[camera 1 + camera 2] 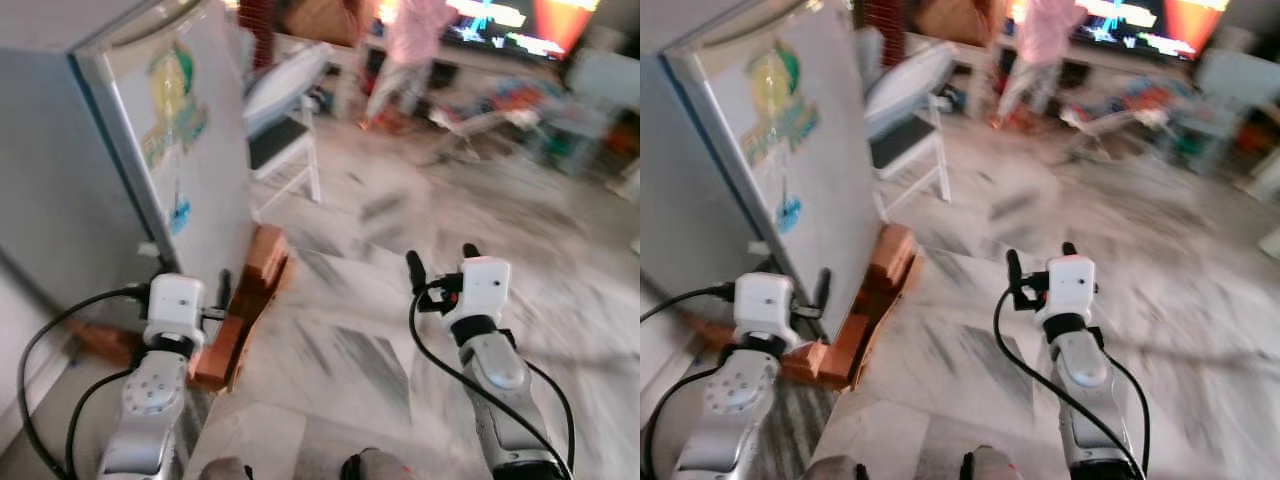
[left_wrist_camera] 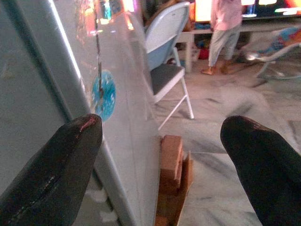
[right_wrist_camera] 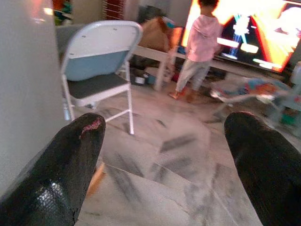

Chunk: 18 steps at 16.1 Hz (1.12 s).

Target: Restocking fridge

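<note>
The white fridge [image 1: 185, 150] stands at my left, its door shut and carrying a yellow-green sticker and a small blue one. My left gripper [image 1: 195, 282] hangs open and empty just in front of the door's lower edge; in the left wrist view its fingers [image 2: 51, 174] frame the door and the bricks. Out over the marble floor to the right, my right gripper [image 1: 441, 256] is open too, holding nothing. I see no items for the fridge.
Red-brown bricks [image 1: 255, 290] are stacked on the floor at the fridge's foot. A white folding chair [image 1: 285, 110] stands beyond the fridge. A person in pink [image 1: 405, 60] stands before a lit TV [image 1: 510, 20]. Clutter lines the far right.
</note>
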### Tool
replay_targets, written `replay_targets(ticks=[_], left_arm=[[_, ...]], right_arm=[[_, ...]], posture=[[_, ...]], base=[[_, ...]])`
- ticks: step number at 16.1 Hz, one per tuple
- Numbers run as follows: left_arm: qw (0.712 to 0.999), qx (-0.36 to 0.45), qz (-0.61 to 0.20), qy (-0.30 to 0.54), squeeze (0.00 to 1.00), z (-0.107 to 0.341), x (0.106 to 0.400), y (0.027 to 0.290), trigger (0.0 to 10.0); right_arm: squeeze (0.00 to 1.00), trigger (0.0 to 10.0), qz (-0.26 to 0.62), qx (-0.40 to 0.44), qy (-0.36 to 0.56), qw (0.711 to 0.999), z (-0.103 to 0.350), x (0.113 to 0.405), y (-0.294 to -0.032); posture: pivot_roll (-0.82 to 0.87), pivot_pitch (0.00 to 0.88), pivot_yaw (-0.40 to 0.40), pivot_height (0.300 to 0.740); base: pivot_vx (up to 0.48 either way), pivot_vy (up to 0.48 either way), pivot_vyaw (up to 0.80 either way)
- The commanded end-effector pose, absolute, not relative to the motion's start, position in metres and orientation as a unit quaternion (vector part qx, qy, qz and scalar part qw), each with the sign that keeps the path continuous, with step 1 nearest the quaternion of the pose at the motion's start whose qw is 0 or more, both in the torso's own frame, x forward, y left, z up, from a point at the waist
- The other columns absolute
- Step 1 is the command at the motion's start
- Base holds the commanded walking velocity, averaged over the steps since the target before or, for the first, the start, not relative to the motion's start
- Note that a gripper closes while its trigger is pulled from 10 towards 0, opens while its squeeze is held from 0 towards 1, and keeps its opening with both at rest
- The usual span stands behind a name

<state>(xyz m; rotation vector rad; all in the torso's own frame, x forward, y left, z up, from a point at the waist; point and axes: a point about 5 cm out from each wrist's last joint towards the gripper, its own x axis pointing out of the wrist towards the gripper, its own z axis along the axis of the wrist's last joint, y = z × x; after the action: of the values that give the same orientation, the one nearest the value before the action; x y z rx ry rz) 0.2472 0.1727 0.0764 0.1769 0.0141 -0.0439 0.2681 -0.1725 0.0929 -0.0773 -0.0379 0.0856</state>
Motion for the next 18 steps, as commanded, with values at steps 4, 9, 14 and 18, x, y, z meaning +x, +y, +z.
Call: replay_targets(ticks=[4,9,14,18], left_arm=[[0.996,0.078,-0.046,0.010,0.00,0.077,0.249,0.158,10.0],[0.995,0.090,-0.038,-0.007,0.00,0.082,0.249,0.156,10.0],[0.997,0.073,-0.008,-0.025,0.00,0.093,0.281,0.157,10.0],[0.997,0.069,-0.003,-0.026,0.00,0.096,0.306,0.156,10.0]], right_arm=[[0.00,10.0,0.027,-0.043,-0.021,0.998,0.096,0.268,-0.182],[0.00,10.0,0.022,-0.040,-0.021,0.999,0.097,0.271,-0.185],[0.00,10.0,0.026,-0.045,-0.016,0.999,0.097,0.273,-0.186],[0.00,10.0,0.031,-0.046,-0.018,0.998,0.100,0.276,-0.185]], posture=[[0.11,0.077,-0.057,0.740],[0.12,0.088,-0.065,0.740],[0.12,0.103,-0.097,0.740],[0.10,0.103,-0.097,0.740]], base=[[0.000,0.480,-0.80],[0.000,0.132,-0.32],[0.000,0.000,0.00],[0.000,0.000,0.00]])
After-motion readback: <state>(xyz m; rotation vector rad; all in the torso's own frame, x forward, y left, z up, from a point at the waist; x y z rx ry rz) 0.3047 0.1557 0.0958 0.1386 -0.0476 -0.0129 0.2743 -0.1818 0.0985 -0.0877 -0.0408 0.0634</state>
